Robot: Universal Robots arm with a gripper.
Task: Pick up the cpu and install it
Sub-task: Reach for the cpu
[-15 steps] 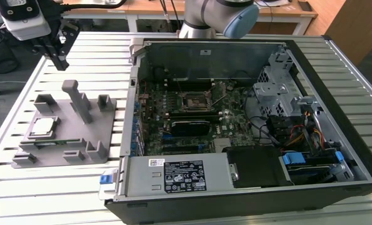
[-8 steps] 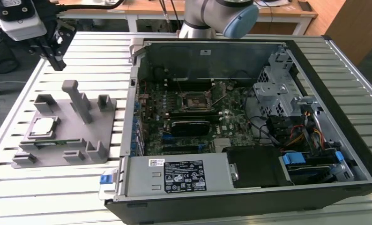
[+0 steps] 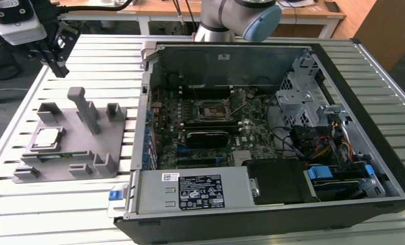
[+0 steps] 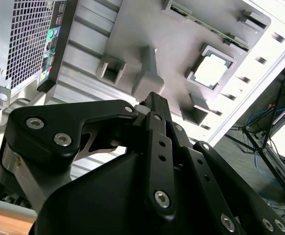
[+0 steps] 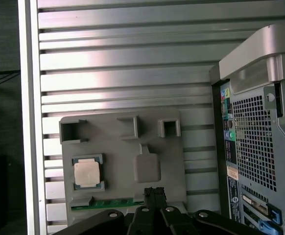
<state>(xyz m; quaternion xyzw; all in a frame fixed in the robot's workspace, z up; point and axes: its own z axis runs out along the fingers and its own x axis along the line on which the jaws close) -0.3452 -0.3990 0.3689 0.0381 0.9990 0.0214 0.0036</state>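
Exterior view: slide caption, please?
Gripper above the table; cpu seated in grey fixture beside open computer case.

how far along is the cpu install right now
Nothing looks done yet: the cpu lies in its pocket on the grey fixture, and the motherboard socket holds no chip. In hand: the gripper hangs above the table, apart from the fixture, fingers shut on nothing. Left: the pick-up and the install.

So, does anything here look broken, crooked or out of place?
Nothing stands out. The cpu lies flat and square in its recess on the grey fixture, the open computer case sits straight on the table, and the gripper hangs clear above it.
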